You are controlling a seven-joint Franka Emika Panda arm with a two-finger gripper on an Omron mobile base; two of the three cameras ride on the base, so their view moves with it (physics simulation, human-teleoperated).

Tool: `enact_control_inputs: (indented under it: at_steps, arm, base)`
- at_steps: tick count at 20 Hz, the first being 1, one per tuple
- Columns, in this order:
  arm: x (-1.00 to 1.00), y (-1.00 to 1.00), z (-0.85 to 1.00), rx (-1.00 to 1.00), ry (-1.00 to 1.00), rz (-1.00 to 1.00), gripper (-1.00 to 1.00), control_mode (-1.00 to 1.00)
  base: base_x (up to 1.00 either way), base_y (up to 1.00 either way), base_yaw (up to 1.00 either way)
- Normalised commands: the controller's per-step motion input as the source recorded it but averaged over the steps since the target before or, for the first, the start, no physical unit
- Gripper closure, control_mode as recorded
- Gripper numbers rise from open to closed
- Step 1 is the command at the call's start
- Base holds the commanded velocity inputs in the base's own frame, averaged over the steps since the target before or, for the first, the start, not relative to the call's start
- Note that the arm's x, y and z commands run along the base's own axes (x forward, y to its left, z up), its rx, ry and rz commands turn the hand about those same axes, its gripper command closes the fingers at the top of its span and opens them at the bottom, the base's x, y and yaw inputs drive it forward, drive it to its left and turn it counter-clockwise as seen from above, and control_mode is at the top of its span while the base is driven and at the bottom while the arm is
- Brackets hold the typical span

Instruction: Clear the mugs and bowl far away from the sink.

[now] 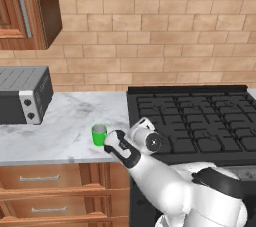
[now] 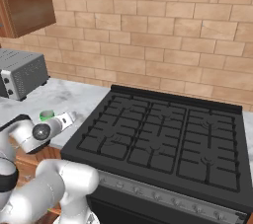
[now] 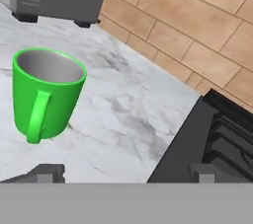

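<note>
Green mug (image 3: pixel 45 93): stood upright near the surface's (image 1: pixel 65 121) front edge; claw (image 3: pixel 126 173) wide open, holding nothing, best withdrawn straight back without nudging it.

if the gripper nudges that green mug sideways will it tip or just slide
The green mug stands upright on the smooth marble counter, so it would probably slide rather than tip if pushed low. It looks rigid and empty, so likely light. A push near the rim might topple it, and its handle could make it turn.
</note>
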Motion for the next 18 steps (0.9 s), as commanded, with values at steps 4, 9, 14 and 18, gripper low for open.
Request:
enact_control_inputs:
  at_steps: [4, 9, 14, 18]
  arm:
    - [0.00, -0.07, 1.00, 0.00, 0.00, -0.19, -1.00, -1.00]
    - [0.01, -0.01, 1.00, 0.00, 0.00, -0.16, -1.00, -1.00]
    - [0.20, 0.00, 1.00, 0.01, 0.04, -0.12, -1.00, -1.00]
    - [0.19, 0.00, 1.00, 0.03, 0.12, -0.11, -1.00, -1.00]
  base:
    - [0.00, 0.00, 0.00]
    - [0.00, 0.00, 0.00]
    - [0.00, 0.00, 0.00]
    - [0.00, 0.00, 0.00]
